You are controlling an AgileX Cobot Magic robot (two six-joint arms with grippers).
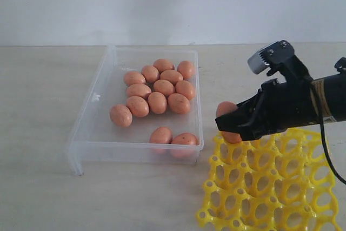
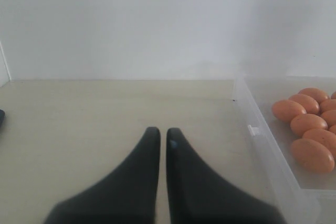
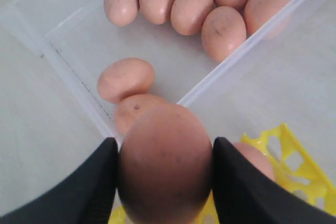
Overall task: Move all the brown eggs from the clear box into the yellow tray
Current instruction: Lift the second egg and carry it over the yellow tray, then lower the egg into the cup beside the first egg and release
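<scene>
Right end effector (image 1: 233, 124) grips one brown egg (image 3: 165, 156) above yellow tray (image 1: 216, 160) corner. Left end effector (image 2: 163, 132) nearly closed, empty, above tabletop (image 2: 79, 119).

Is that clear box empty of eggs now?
No, many brown eggs lie inside the clear box, most of them bunched toward its far end.

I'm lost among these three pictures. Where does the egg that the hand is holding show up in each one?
Exterior view: the held egg is right of middle, just over the far-left corner of the yellow tray.
Left wrist view: not in it.
Right wrist view: the held egg is large in the foreground, between two black fingers.
Shared landmark: the clear box shows in all three.
</scene>
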